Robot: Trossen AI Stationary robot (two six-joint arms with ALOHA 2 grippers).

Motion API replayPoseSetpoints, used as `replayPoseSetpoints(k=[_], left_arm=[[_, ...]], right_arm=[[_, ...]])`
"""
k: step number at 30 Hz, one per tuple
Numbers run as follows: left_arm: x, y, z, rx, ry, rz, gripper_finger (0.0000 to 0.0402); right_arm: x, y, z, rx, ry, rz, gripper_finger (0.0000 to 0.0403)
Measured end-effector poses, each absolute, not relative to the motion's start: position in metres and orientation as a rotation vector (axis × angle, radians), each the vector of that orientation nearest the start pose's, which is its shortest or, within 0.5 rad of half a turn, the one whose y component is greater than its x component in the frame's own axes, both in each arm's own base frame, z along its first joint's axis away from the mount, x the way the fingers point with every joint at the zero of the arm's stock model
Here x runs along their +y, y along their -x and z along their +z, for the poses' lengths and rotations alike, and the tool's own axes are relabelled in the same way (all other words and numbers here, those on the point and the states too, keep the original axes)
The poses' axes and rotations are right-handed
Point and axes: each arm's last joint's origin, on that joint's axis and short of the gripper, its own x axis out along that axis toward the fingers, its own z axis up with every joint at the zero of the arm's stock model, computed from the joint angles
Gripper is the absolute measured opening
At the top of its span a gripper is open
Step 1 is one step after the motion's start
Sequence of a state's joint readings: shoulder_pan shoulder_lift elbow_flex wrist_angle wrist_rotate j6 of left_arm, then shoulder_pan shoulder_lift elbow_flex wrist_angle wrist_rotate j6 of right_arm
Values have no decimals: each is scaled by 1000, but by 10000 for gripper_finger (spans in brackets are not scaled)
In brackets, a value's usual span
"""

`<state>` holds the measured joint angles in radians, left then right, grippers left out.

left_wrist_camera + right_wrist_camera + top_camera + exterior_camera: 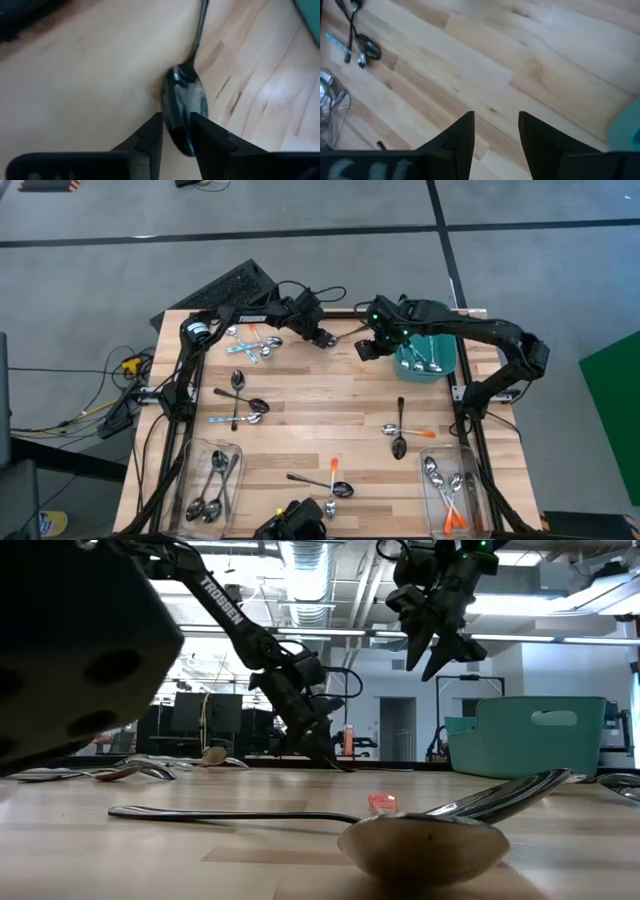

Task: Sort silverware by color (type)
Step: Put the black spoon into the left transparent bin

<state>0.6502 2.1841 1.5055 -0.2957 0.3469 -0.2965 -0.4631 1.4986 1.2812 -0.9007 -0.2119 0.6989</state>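
Seen from above, the left gripper is at the dark-handled spoon it works on; its wrist view shows the jaws narrowed around that spoon's bowl, flat on the counter; the right gripper hangs above bare wood beside the teal tub, jaws apart and empty; other spoons lie scattered, some in the clear bins.

A grey floor crossed by dark seam lines is spreading around the light wooden table, with a black speckled slab and loose cables lying beside it (a green panel is standing at one edge). Beyond the table, ceiling ducts and strip lights are running over white walls, and a doorway is showing.
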Motion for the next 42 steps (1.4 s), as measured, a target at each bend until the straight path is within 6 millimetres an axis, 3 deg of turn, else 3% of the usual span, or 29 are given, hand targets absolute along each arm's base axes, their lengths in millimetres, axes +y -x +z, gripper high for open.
replayPoseSetpoints(k=[9,14,17,23,30,36,42], left_arm=[[268,-365,133,835,697,369,10],[269,-360,138,869,739,300,1],[263,-352,150,950,676,250,0],[236,-337,209,1002,442,136,0],[191,-324,287,905,194,88,0],[161,-309,329,833,105,95,0],[144,-291,356,789,85,194,0]], right_arm=[[-124,-268,286,953,-994,-589,175],[-125,-270,287,934,-977,-587,175],[-128,-271,289,915,-912,-558,175],[-133,-280,295,830,-721,-448,175],[-133,-295,307,666,-607,-352,175],[-124,-304,313,611,-567,-204,175],[-107,-309,313,632,-531,-91,175]])
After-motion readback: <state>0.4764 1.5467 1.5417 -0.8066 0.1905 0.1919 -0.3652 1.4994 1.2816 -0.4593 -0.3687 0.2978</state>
